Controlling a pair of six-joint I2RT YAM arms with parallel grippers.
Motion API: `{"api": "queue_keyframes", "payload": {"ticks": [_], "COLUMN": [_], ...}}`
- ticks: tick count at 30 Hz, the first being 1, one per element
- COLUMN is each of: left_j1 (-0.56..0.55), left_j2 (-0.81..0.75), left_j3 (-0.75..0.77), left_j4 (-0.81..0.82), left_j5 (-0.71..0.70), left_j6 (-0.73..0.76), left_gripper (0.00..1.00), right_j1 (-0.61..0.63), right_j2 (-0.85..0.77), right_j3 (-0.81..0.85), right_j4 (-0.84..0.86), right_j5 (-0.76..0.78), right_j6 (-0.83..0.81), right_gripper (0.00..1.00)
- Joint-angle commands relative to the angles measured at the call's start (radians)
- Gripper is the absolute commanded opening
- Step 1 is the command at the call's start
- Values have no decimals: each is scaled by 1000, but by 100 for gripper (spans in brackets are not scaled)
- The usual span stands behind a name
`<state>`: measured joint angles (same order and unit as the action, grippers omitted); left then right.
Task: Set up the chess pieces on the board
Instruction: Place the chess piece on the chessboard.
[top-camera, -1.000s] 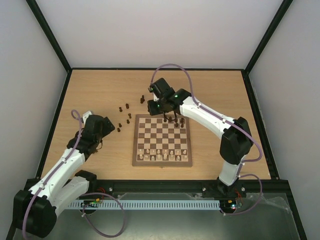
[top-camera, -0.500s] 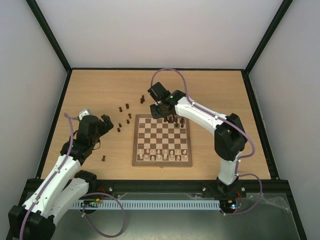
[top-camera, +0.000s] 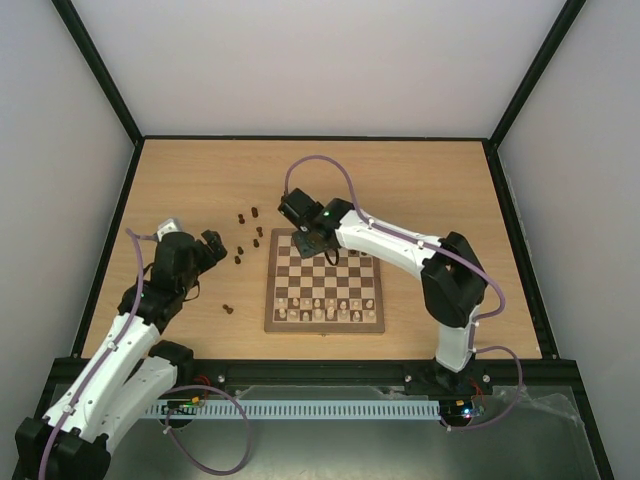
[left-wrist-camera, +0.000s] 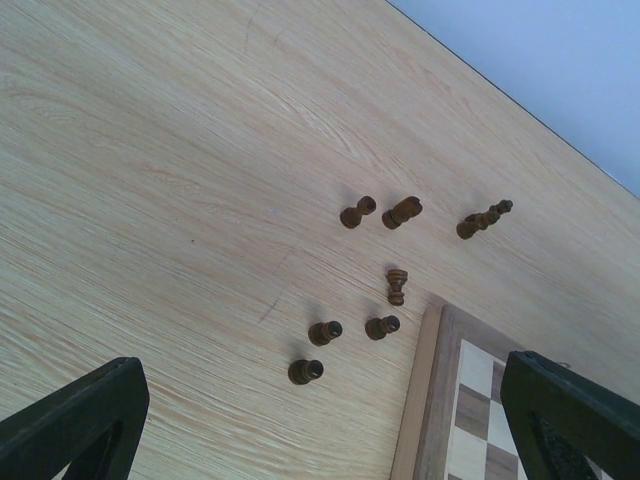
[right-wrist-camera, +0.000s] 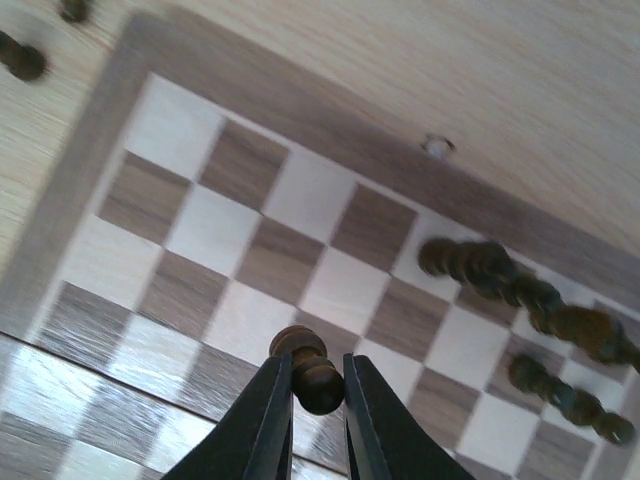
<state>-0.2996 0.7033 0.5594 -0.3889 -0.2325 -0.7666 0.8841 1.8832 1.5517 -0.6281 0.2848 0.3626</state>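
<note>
The board (top-camera: 271, 300) lies mid-table. My right gripper (top-camera: 310, 240) hovers over its far left corner, shut on a dark pawn (right-wrist-camera: 312, 375) held just above the squares (right-wrist-camera: 262, 262). A few dark pieces (right-wrist-camera: 470, 262) stand along the board's far right edge (top-camera: 352, 241). Several more dark pieces (top-camera: 241, 250) lie scattered on the table left of the board; they also show in the left wrist view (left-wrist-camera: 324, 332). My left gripper (top-camera: 213, 243) is open and empty, above the table left of them, its fingers (left-wrist-camera: 80, 420) wide apart.
Pale pieces (top-camera: 330, 310) fill the board's near rows. One dark piece (top-camera: 228, 309) lies alone by my left arm. The board's corner (left-wrist-camera: 440, 400) shows in the left wrist view. Black frame rails (top-camera: 110, 240) edge the table.
My right gripper has moved left and nearer, from the table behind the board to over its far left corner, carrying the pawn. My left arm has shifted only slightly. The lone dark piece has shifted right.
</note>
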Motion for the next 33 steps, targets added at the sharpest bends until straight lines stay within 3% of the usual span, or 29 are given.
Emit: {"api": "queue_keyframes", "payload": {"ticks": [1, 15, 27, 33], "left_j1": [4, 4, 5, 4], "left_j2": [-9, 1, -2, -2], "left_j3": [10, 4, -6, -7], "left_j4": [-2, 17, 26, 28], "left_j5": [20, 35, 35, 33], "left_j6": [19, 33, 31, 33], "left_gripper": [100, 100, 99, 99], "right_j1": [-1, -21, -42, -71], "right_j2": [-78, -166, -149, -124], "right_j3": [-94, -250, -269, -272], "right_j4": [-68, -34, 23, 56], "right_j5": [81, 124, 48, 21], "right_j6": [27, 75, 52, 43], "right_gripper": [15, 18, 33, 33]}}
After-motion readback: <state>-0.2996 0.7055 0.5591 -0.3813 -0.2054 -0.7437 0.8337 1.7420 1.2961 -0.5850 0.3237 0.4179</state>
